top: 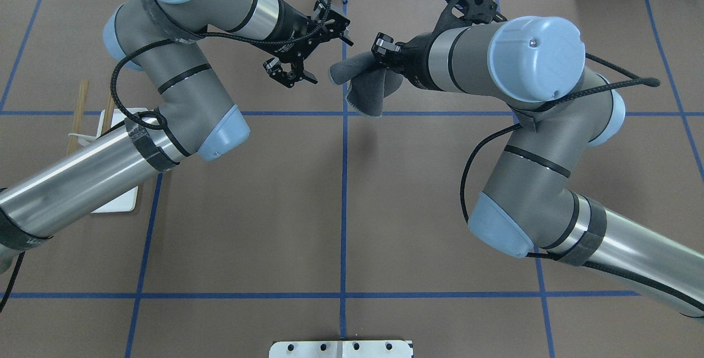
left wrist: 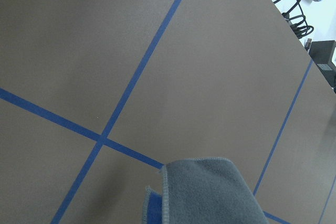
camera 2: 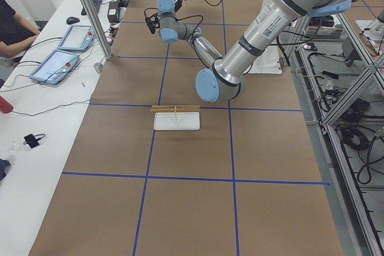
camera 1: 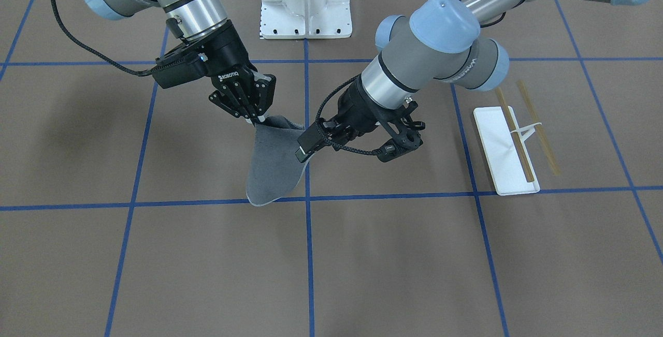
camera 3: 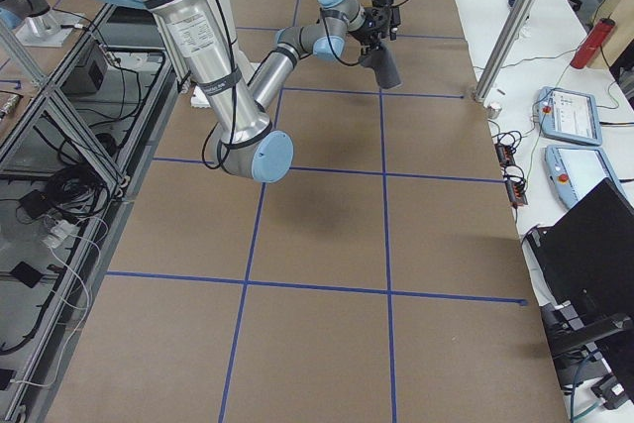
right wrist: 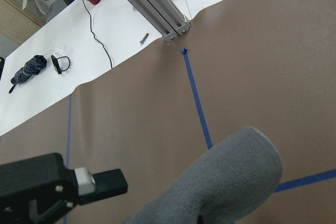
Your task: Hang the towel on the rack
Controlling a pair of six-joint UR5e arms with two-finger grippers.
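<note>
The towel [camera 1: 272, 166] hangs dark grey side out from my right gripper [camera 1: 257, 117], which is shut on its top corner above the table's middle. It also shows in the overhead view [top: 366, 88], in the right wrist view [right wrist: 231, 182], and in the left wrist view [left wrist: 210, 192], where a strip of its blue side shows. My left gripper [camera 1: 313, 139] is open, close beside the towel's other top corner and apart from it. The rack [camera 1: 507, 150], a white tray base with two wooden rods, stands well off to my left and is empty.
The big white bolted pedestal [camera 1: 305, 5] stands at the robot's edge of the table. In the overhead view my left arm hides much of the rack [top: 80, 110]. Blue tape lines cross the brown table. An operators' bench with tablets [camera 2: 57, 64] runs along the far side.
</note>
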